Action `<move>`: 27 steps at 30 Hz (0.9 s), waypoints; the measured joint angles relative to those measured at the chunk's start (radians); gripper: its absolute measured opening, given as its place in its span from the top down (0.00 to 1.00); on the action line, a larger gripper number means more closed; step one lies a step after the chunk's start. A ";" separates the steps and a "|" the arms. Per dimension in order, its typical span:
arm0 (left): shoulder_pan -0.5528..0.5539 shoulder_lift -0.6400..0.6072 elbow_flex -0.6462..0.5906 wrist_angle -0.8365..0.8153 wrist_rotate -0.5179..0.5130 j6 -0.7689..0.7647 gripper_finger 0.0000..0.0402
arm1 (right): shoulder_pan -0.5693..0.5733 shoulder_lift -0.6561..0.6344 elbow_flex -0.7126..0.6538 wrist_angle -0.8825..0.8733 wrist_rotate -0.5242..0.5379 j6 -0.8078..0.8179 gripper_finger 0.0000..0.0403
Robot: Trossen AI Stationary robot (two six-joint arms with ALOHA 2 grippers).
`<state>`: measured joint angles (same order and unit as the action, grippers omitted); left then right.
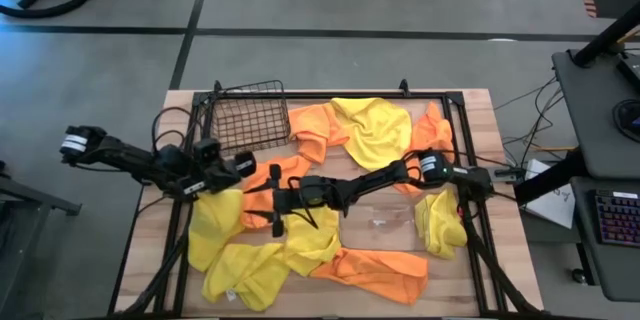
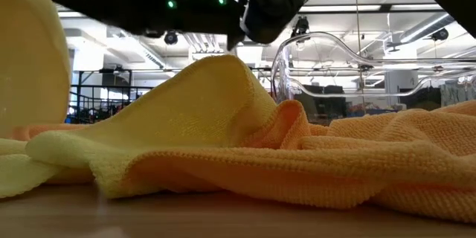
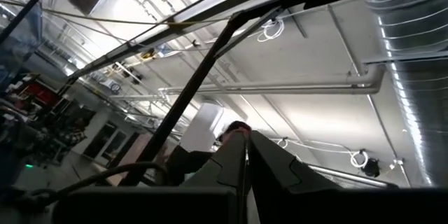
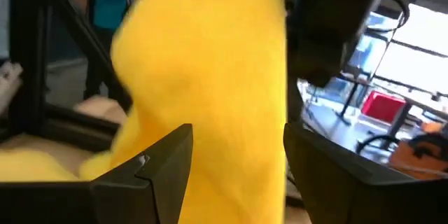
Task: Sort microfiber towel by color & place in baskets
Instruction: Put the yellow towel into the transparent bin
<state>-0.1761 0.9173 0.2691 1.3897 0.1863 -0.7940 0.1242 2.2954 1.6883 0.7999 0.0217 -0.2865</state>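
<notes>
No readable brand or writing anywhere. Wooden counter (image 1: 500, 120) carries soft microfiber towels in bright yellow and bright orange, heaped and overlapping; exact count can't be told, roughly five yellow patches and four orange ones from above. Two baskets: dark brown wire-mesh rectangular basket (image 1: 248, 115) at the far left, nothing in it; clear plastic rectangular bin (image 1: 378, 222) near the middle, seemingly holding no towel. Left pincer (image 1: 243, 163) is fully closed, holding up a yellow towel, hovering just beside the mesh basket. Right pincer (image 1: 278, 200) reaches across the centre, fingers (image 4: 150, 171) spread fairly wide; a hanging yellow cloth (image 4: 210, 91) runs down between them, though the hold isn't clearly visible.
</notes>
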 joint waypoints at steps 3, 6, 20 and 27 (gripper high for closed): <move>0.000 0.017 0.002 -0.002 -0.004 0.000 0.99 | 0.006 0.025 0.051 -0.002 -0.010 0.000 0.46; -0.001 0.035 0.007 0.021 -0.016 0.008 0.99 | 0.010 0.053 0.099 -0.003 -0.030 0.014 0.46; -0.002 0.018 0.012 0.023 -0.049 -0.046 0.99 | -0.025 0.126 0.289 -0.224 -0.235 0.025 0.66; -0.007 0.073 0.028 0.085 -0.039 -0.062 0.99 | -0.024 0.168 0.376 -0.268 -0.212 -0.012 0.96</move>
<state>-0.1829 0.9901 0.2972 1.4751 0.1469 -0.8561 0.1000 2.4634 2.0644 0.5319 -0.1900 -0.2989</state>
